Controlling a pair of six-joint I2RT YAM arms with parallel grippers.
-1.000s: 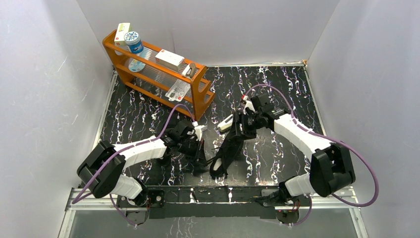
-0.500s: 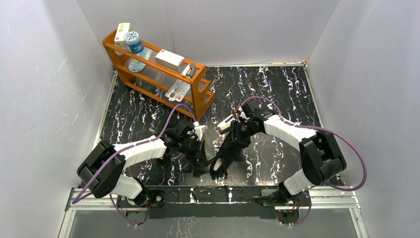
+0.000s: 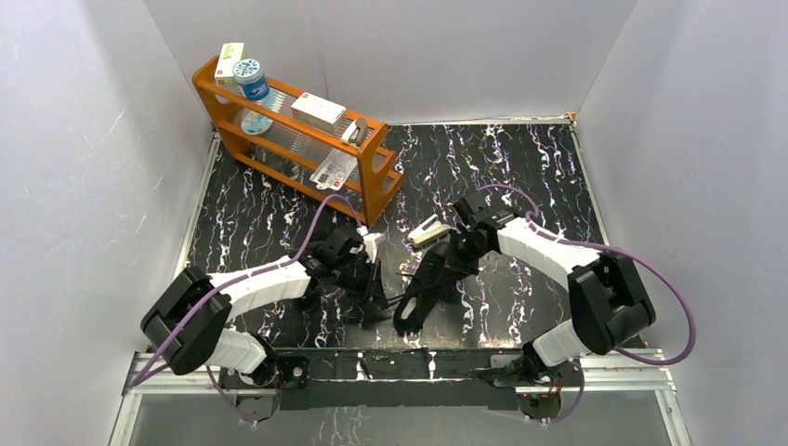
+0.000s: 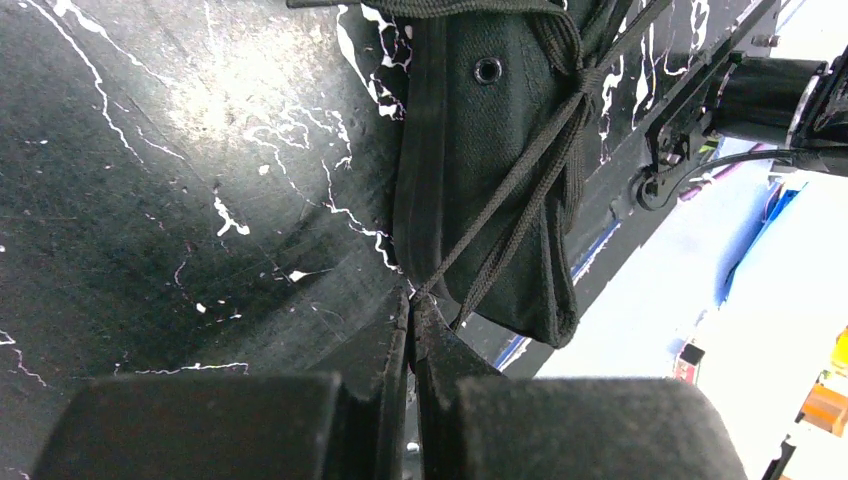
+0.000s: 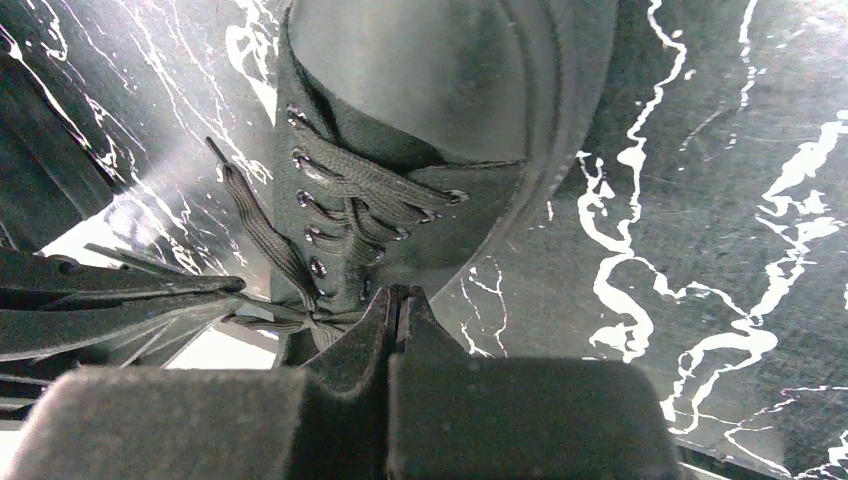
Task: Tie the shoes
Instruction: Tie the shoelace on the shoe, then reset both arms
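By table edge | left fingers pinch shoe lace | right fingers pressed together

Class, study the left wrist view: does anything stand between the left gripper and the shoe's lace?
Nothing visible does. The left gripper is shut directly on the lace. The lace runs taut from the gripper's tips up to the shoe, and no other object crosses that stretch.
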